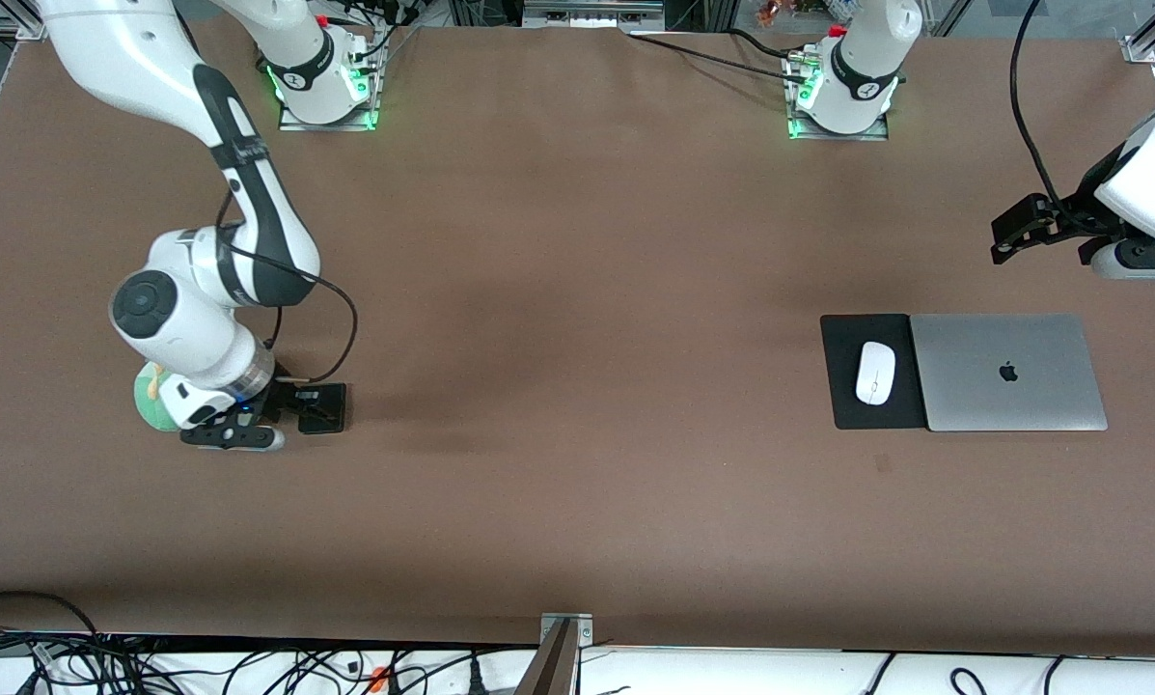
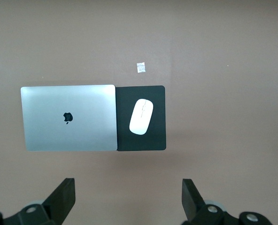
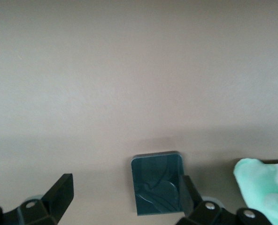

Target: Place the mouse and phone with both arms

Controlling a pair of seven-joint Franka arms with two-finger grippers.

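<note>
mouse (image 1: 874, 373) and phone (image 1: 323, 406) sit well apart on a broad, flat, matte brown surface (image 1: 577, 386), the mouse toward the left arm's end and the phone toward the right arm's end.

largest of the things is a thin silver laptop (image 1: 1008, 372), closed, smooth metal with rounded corners and a dark logo at its centre. touching its edge at 9 o'clock in the front view lies a flat matte black mouse pad (image 1: 844, 386), rectangular with softly rounded corners. the mouse rests on that pad, a small glossy white oval with a thin grey line down its middle, just beside the laptop. the phone is a small dark glossy slab with rounded corners, lying flat on the surface. a pale green soft-looking object (image 1: 152, 398) sits just at 9 o'clock of the right arm's wrist in the front view, mostly hidden by it.

the right hand (image 1: 299, 401) is over the phone, its fingers (image 3: 59, 197) spread wide; in the right wrist view the phone lies between them, though contact cannot be judged. the left hand (image 1: 1011, 232) hangs in the air at about 12 o'clock of the laptop, fingers (image 2: 64, 197) spread wide and holding nothing; the arm waits there.
</note>
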